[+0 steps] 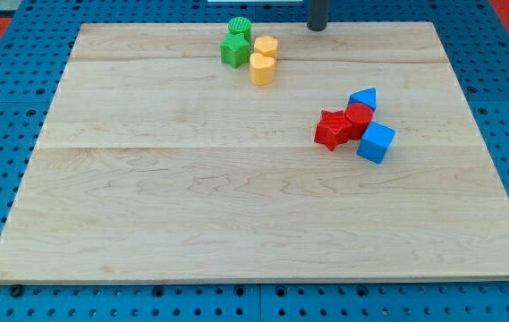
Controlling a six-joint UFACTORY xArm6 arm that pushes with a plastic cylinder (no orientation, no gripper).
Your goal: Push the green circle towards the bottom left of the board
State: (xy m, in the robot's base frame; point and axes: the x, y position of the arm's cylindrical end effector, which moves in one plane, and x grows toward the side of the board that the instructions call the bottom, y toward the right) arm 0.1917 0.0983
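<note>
**At the tabletop's top edge: approach step, no contact yet**

Near the view's top, my tip (318, 28) stands right of the green circle (240, 28), apart from it. Next: get above-right of it, then push down-left.

Count: two green, two yellow, two red, two blue blocks. No jaws on this rig.

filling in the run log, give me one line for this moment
tip: my tip at view's top edge, right of green circle, apart | green circle: top, touching green star | progress: not yet pushed
</note>
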